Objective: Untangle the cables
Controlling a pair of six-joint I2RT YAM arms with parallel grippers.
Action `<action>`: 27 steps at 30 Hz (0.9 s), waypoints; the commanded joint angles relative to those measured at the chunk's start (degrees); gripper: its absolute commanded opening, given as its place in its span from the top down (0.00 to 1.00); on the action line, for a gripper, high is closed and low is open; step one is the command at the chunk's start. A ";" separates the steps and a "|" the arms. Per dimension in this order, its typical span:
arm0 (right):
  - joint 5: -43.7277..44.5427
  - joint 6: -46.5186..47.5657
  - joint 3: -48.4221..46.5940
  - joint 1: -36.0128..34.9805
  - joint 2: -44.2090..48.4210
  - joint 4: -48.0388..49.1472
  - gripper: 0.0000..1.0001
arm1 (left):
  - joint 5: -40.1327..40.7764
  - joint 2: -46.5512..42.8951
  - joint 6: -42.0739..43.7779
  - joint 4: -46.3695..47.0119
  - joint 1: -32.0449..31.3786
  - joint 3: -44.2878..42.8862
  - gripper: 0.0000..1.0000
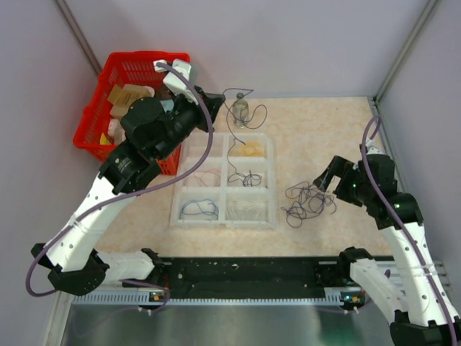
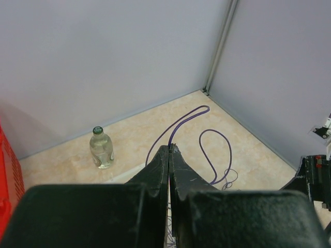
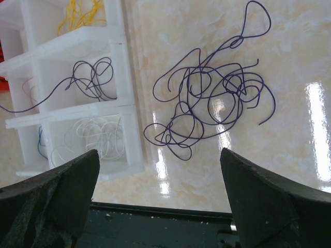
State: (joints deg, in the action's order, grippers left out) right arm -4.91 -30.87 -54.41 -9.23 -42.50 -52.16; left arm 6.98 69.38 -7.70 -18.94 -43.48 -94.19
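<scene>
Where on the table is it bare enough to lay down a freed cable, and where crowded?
Bare: far right of the table, behind the tangle of cables and right of the bottle; also the near strip between the tray and the black rail. Crowded: right of the tray, where the purple tangle lies.

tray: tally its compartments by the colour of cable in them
yellow cables: 1
purple cables: 1
white cables: 1
blue cables: 1
pink cables: 1
no cable seen: 1
total: 6 compartments in the tray
</scene>
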 commanded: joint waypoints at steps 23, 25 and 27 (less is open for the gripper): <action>-1.33 -1.12 2.64 -0.17 2.60 2.77 0.01 | -10.15 1.90 -13.38 7.95 2.35 30.55 1.00; -1.51 -1.12 2.91 -0.26 2.60 2.77 0.01 | -9.19 0.67 -14.09 8.04 2.35 32.92 1.00; -1.60 -1.21 3.08 -0.17 2.77 2.68 0.01 | -8.13 -0.82 -14.53 7.61 2.26 34.51 1.00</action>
State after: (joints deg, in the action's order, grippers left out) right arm -6.37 -31.75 -51.57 -9.23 -40.60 -50.72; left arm -2.96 72.47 -19.66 -15.05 -41.39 -61.80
